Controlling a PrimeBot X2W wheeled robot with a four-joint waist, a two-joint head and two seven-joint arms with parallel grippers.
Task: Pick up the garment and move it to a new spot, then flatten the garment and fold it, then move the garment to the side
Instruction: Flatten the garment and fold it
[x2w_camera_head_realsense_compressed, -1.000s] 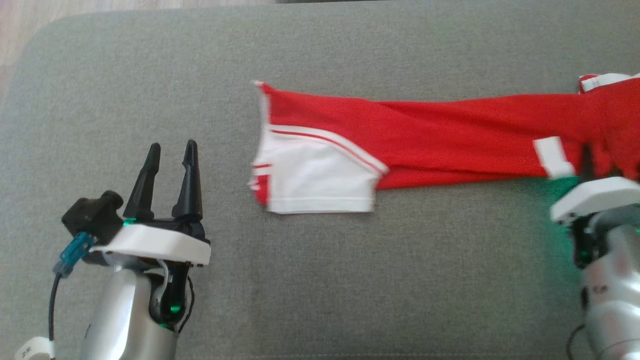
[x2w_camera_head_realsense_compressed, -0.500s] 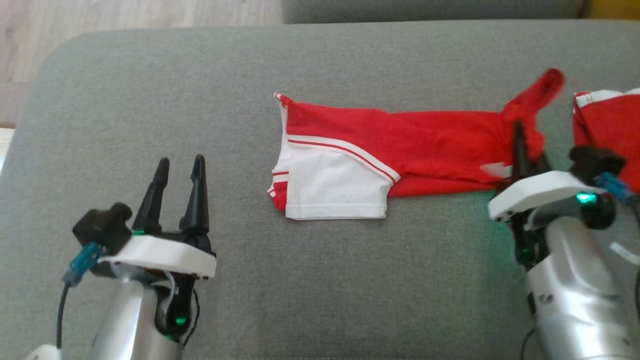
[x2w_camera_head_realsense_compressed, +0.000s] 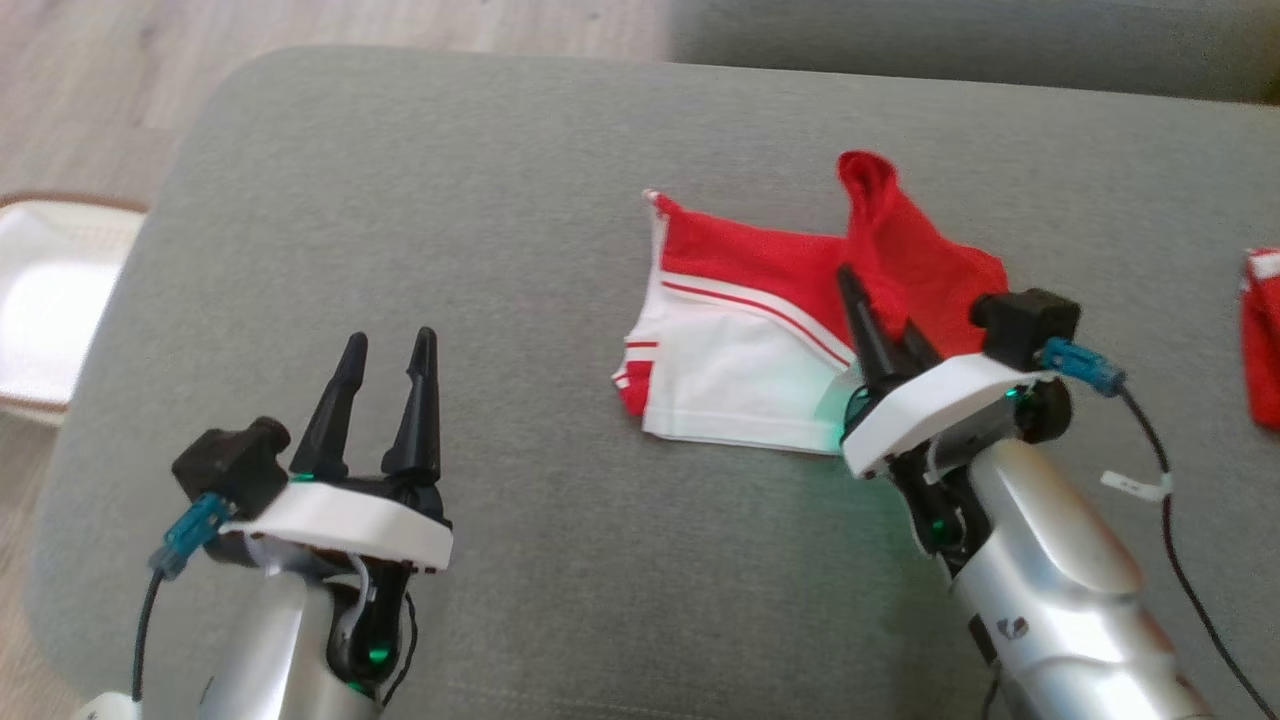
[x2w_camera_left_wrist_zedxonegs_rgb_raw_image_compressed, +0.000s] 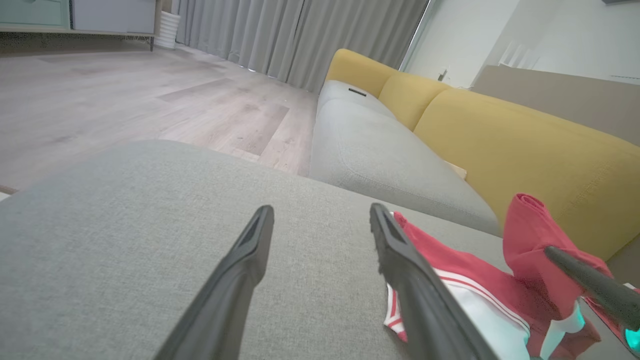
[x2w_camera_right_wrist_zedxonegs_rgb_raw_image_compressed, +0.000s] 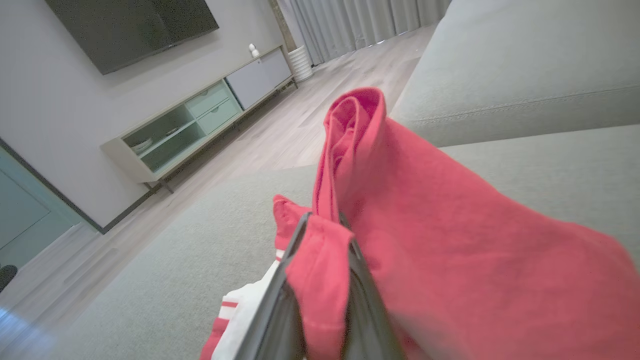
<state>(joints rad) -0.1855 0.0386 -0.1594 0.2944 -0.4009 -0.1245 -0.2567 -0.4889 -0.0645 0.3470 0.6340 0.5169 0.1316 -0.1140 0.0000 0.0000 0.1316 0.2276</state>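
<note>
The garment (x2w_camera_head_realsense_compressed: 740, 385) is red with a white panel and stripes and lies on the grey cushion (x2w_camera_head_realsense_compressed: 500, 200). My right gripper (x2w_camera_head_realsense_compressed: 858, 300) is shut on a bunch of its red end. It holds that end raised above the garment's middle, so the red cloth (x2w_camera_right_wrist_zedxonegs_rgb_raw_image_compressed: 450, 250) stands up in a fold over the flat white part. In the right wrist view the fingers (x2w_camera_right_wrist_zedxonegs_rgb_raw_image_compressed: 280, 300) pinch a red strip between them. My left gripper (x2w_camera_head_realsense_compressed: 390, 345) is open and holds nothing, to the left of the garment (x2w_camera_left_wrist_zedxonegs_rgb_raw_image_compressed: 450, 265), just over the cushion.
Another red cloth with a white edge (x2w_camera_head_realsense_compressed: 1262, 340) lies at the cushion's right side. A white basket (x2w_camera_head_realsense_compressed: 50, 290) stands on the wooden floor to the left. A grey seat (x2w_camera_left_wrist_zedxonegs_rgb_raw_image_compressed: 375, 155) with yellow backrests (x2w_camera_left_wrist_zedxonegs_rgb_raw_image_compressed: 500, 140) lies beyond the cushion.
My right gripper has carried the garment's red end leftward and up, doubling the long red part back toward the white end. The camera has shifted. The left gripper has stayed open.
</note>
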